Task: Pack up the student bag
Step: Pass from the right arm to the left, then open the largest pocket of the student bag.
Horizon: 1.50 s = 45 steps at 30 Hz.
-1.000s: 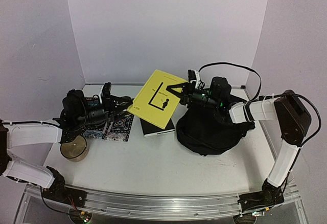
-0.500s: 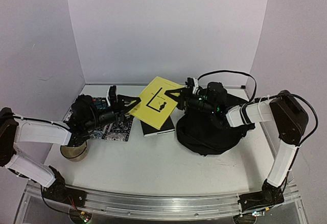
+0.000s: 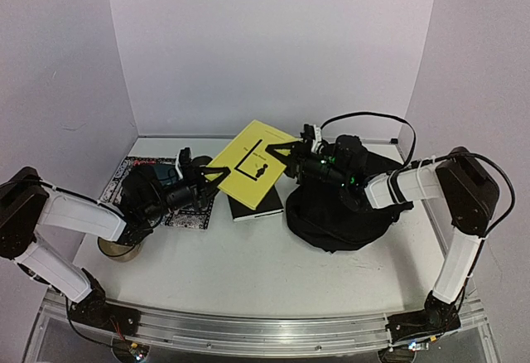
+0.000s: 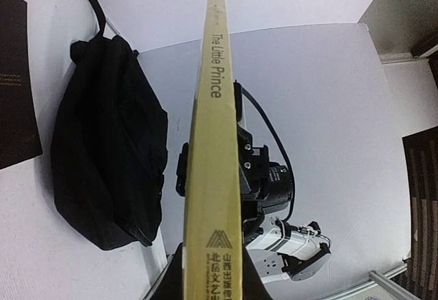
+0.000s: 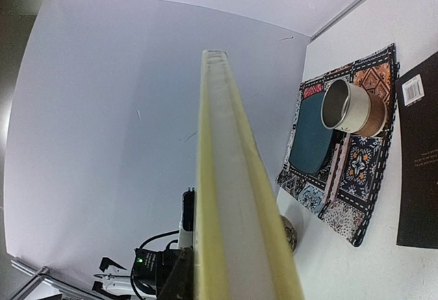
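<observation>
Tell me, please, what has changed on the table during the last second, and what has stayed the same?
The left gripper opened, reached to the right and closed on the left edge of the thin yellow book. The right gripper kept its hold on the opposite edge, and the book sank a little and tilted flatter. The large black fabric backpack and the flat black notebook stayed where they were.

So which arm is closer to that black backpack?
Right. The right fingers hold the yellow book just beside the backpack; the left fingers grip its opposite edge, farther off.
</observation>
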{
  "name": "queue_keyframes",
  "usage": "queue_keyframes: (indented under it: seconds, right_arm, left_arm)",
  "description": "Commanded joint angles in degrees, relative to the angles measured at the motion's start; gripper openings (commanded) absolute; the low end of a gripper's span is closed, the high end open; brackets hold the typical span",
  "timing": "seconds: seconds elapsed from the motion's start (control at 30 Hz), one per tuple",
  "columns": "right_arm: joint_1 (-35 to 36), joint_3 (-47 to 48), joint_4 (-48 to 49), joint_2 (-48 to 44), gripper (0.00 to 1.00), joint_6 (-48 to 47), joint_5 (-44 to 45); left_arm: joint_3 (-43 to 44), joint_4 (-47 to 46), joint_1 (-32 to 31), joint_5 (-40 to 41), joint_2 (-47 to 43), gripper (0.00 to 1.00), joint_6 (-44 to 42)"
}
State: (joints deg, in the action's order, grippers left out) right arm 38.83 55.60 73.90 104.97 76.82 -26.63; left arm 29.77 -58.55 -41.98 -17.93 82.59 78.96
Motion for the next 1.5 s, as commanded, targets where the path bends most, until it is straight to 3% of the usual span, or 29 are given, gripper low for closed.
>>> queue_keyframes:
  seconds: [0.0,0.13,0.23,0.33,0.5,0.77,1.0,1.3,1.47]
  right_arm:
    - [-0.04,-2.47,19.14,-1.65,0.28,-6.88,-0.69]
    - [-1.81,-7.09,10.43,-6.08,0.49,-12.93,-3.0]
    - [-2.69,-7.83,-5.31,-11.88,0.61,-23.26,-3.78]
    - [-2.62,-5.37,-26.54,-17.48,0.69,-36.78,-1.61]
    - [-2.05,-1.58,-51.95,-22.45,0.75,-51.59,4.75]
    - [4.43,3.96,-78.38,-24.26,0.78,-61.63,21.2]
    - [10.69,8.5,-95.2,-22.34,0.78,-64.69,35.23]
    - [16.69,14.75,-105.19,-10.85,0.79,-63.46,51.64]
    - [17.37,16.36,-108.1,-8.49,0.71,-62.1,61.35]
  left_arm:
    - [-0.29,-8.51,0.04,1.28,-1.98,0.0,-1.99]
    - [-1.96,-8.51,2.89,1.18,-2.33,0.0,-2.73]
    - [-3.2,-8.51,5.86,0.4,-2.98,0.0,-3.26]
    - [-3.83,-8.5,8.69,-1.43,-3.55,0.0,-3.31]
    - [-4.55,-8.28,12.94,-4.89,-4.01,0.0,-3.43]
    - [-4.24,-7.89,15.83,-8.68,-2.01,0.0,-3.05]
    - [-4.1,-7.63,16.64,-9.98,-1.3,0.0,-3.31]
    - [-3.71,-7.46,16.75,-10.43,-1.66,0.0,-3.24]
    - [-3.69,-7.28,16.84,-10.65,-1.9,0.0,-3.11]
